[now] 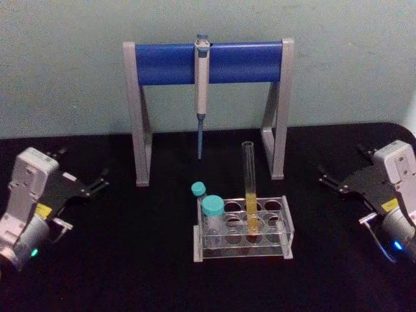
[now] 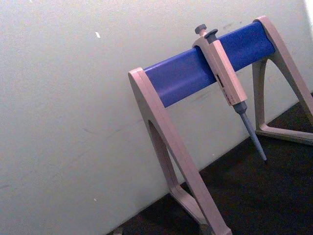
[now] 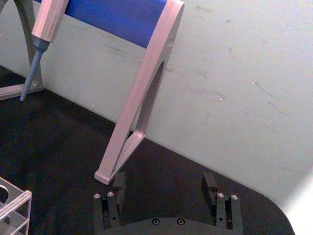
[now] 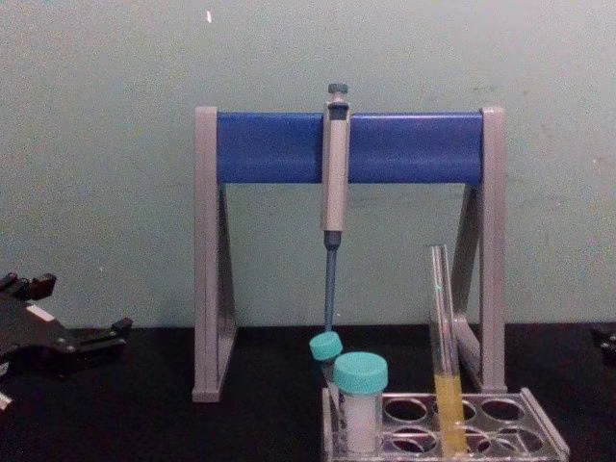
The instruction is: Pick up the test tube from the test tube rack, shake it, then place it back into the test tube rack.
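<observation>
Nearest the robot, the test tube rack (image 1: 286, 225) sits on the black table (image 1: 130, 266), between the two grippers and a little closer to the robot than their fingertips. The test tube (image 1: 249, 188) stands upright in a hole near the rack's middle, with yellow liquid in its lower part. It is well apart from both grippers. Two teal-capped vials (image 1: 212, 209) stand at the end of the rack toward the left gripper (image 1: 83, 168). That gripper rests at the table's left side, its fingers spread wide around nothing. The right gripper (image 1: 343, 164) is at the table's right side, likewise wide open and empty. Beyond both grippers stands the grey-and-blue pipette stand (image 1: 234, 62), and a pipette (image 1: 202, 91) hangs from its bar. Behind it is the pale wall (image 1: 65, 65).
</observation>
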Controlling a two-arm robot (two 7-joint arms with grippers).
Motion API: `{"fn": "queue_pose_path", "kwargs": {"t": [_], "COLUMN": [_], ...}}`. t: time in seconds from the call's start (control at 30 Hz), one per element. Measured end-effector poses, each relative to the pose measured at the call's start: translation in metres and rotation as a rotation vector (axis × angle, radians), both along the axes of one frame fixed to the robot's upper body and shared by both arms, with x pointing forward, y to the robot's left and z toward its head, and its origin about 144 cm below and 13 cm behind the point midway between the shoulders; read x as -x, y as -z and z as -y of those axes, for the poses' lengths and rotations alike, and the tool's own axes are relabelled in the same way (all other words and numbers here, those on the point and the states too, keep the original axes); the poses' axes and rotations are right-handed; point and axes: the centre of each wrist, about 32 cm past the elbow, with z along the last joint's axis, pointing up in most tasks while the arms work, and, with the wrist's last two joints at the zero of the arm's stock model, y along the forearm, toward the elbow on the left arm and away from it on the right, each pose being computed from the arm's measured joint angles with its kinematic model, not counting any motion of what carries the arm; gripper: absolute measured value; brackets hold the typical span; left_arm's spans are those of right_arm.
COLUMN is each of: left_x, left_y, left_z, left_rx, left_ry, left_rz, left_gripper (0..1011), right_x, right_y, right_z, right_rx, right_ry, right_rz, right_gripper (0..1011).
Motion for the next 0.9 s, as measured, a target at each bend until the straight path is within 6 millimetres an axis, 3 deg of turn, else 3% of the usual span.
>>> {"fn": "queue_pose_path", "kwargs": {"t": [0.9], "left_x": [0.0000], "left_y": [0.0000], "left_z": [0.0000], "left_rx": [0.000], "left_ry": [0.000], "left_rz": [0.000], "left_gripper": [1009], "right_x": [0.0000], "right_y": [0.0000], "right_z": [0.0000], "right_rx": [0.000], "right_ry": [0.000], "right_rz": [0.000], "right_gripper": [1000]}}
